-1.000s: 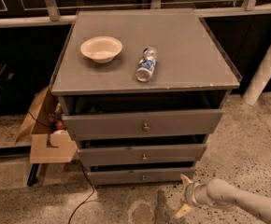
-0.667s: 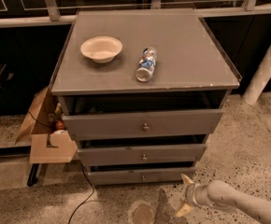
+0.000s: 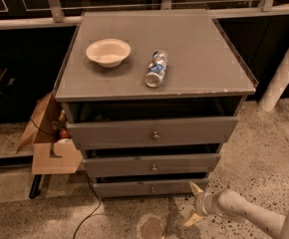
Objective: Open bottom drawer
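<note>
The grey cabinet [image 3: 154, 59] has three drawers, each pulled out a little. The bottom drawer [image 3: 129, 187] is the lowest and slimmest front, with a small round metal knob [image 3: 152, 189] at its middle. My gripper [image 3: 194, 203] is low at the bottom right, just in front of the bottom drawer's right end and close to the floor. Its two pale fingers [image 3: 196, 187] are spread apart and hold nothing. The white arm [image 3: 244, 211] runs off to the bottom right corner.
A white bowl [image 3: 108, 51] and a lying metal can [image 3: 156, 69] rest on the cabinet top. An open cardboard box [image 3: 52, 143] stands against the cabinet's left side. A black cable [image 3: 90, 203] trails over the speckled floor. A white post [image 3: 283, 68] stands at the right.
</note>
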You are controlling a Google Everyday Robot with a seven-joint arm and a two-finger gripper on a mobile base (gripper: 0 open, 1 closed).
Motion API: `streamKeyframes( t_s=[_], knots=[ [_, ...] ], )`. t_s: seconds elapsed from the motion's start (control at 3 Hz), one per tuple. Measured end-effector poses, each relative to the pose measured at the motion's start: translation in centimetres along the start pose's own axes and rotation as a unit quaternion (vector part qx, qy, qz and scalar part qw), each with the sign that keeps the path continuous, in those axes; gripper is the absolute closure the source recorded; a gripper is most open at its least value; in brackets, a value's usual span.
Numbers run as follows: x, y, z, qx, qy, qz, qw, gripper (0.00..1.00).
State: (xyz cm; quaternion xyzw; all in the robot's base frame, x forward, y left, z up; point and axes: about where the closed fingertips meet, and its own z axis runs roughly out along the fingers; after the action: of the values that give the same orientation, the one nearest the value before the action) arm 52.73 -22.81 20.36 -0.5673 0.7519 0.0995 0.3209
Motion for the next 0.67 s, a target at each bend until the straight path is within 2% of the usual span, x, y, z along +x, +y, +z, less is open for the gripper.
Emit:
streamKeyframes(
  t_s=[0.67],
  knots=[
    [-1.0, -2.6, 4.0, -0.029, -0.005, -0.024, 0.9993, 0.00]
  ],
)
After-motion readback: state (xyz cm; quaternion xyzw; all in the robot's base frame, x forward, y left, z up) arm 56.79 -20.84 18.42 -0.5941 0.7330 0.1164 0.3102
